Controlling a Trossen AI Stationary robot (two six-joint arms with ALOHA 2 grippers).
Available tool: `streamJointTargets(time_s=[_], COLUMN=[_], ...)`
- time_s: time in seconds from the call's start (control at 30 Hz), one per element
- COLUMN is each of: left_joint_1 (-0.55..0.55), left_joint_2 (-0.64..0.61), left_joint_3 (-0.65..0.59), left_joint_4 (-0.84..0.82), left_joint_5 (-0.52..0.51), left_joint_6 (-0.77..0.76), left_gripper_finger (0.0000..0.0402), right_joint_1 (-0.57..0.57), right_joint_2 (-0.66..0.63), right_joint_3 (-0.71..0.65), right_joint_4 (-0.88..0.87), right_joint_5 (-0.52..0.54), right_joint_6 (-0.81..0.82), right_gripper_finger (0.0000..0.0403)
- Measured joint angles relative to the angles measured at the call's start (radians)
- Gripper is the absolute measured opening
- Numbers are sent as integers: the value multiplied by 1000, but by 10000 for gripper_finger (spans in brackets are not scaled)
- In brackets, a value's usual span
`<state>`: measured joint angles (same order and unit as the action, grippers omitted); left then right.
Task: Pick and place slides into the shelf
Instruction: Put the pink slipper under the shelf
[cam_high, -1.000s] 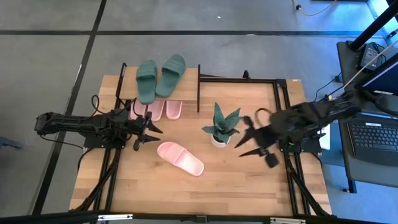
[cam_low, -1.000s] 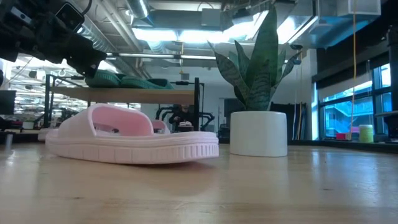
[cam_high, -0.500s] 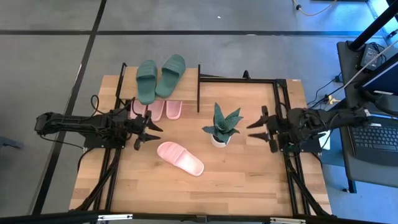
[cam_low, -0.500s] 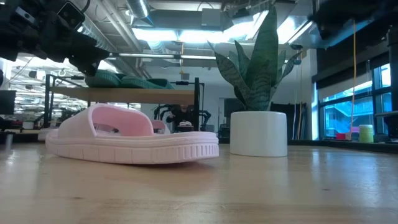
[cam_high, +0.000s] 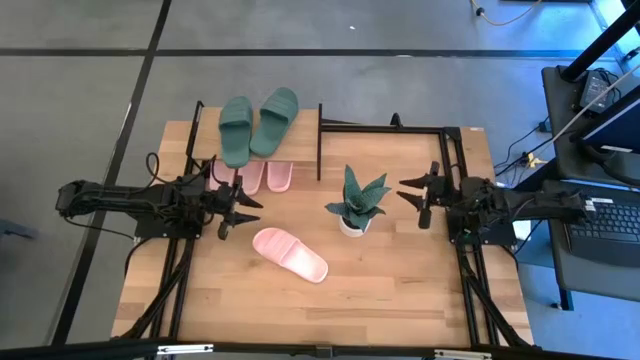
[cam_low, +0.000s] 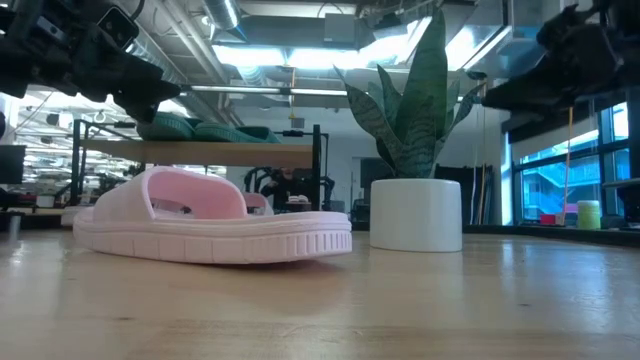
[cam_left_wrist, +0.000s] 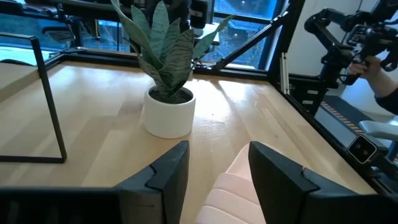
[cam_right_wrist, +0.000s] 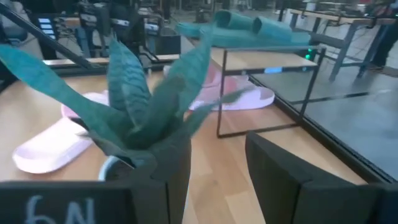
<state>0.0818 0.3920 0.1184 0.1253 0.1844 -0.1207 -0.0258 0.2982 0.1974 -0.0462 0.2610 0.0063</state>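
Note:
One pale pink slide lies sole down on the table near the middle; it also shows in the low view. The shelf stands at the table's far left. The dark green pair lies on its top board, and pale pink slides lie on the level below. My left gripper is open and empty, just left of the loose slide. My right gripper is open and empty, right of the potted plant.
The spiky plant in a white pot stands between the two grippers, right of the shelf. Black frame rails run along the table's right and left sides. Bare wood lies toward the near edge.
My right gripper has swung from near the table's middle right, by the plant, toward the far edge, and its arm has drawn back toward the right edge. It now sits level, pointing at the plant. The slides have not moved.

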Motion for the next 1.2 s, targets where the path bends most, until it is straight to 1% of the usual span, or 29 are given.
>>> streamJointTargets(time_s=[0.2, 0.27, 0.33, 0.43, 0.47, 0.5, 0.57, 0.67, 0.77, 0.87, 1.0, 1.2], left_joint_1=[0, 0, 0, -6, -16, -31, -73, -145, -235, -328, -443, -554], left_joint_2=[0, 0, 1, 0, 0, 3, 23, 61, 125, 221, 370, 609], left_joint_3=[0, 0, 0, 14, 28, 42, 79, 147, 210, 252, 306, 351], left_joint_4=[6, 21, 55, 122, 133, 134, 92, -78, -173, -179, -178, -179], left_joint_5=[0, 25, 104, 293, 341, 366, 377, 354, 250, 191, 82, -26], left_joint_6=[0, 0, 0, -30, -53, -69, -94, -177, -277, -342, -426, -598], left_gripper_finger=[160, 160, 160, 160, 160, 160, 160, 160, 160, 160, 160, 160], right_joint_1=[-32, -38, -38, -38, -38, -38, -38, -38, -38, -38, -38, -38], right_joint_2=[-28, -27, -26, -26, -26, -26, -26, -26, -26, -26, -26, -26], right_joint_3=[-52, -60, -60, -60, -60, -60, -60, -60, -60, -60, -60, -59], right_joint_4=[35, 33, 31, 29, 29, 29, 29, 29, 28, 28, 28, 27], right_joint_5=[0, 0, 0, -1, -1, 0, -1, 0, 0, 0, 0, 0], right_joint_6=[17, 16, 16, 16, 15, 15, 15, 14, 12, 12, 12, 12], right_gripper_finger=[154, 154, 154, 154, 154, 154, 154, 154, 154, 154, 154, 154])
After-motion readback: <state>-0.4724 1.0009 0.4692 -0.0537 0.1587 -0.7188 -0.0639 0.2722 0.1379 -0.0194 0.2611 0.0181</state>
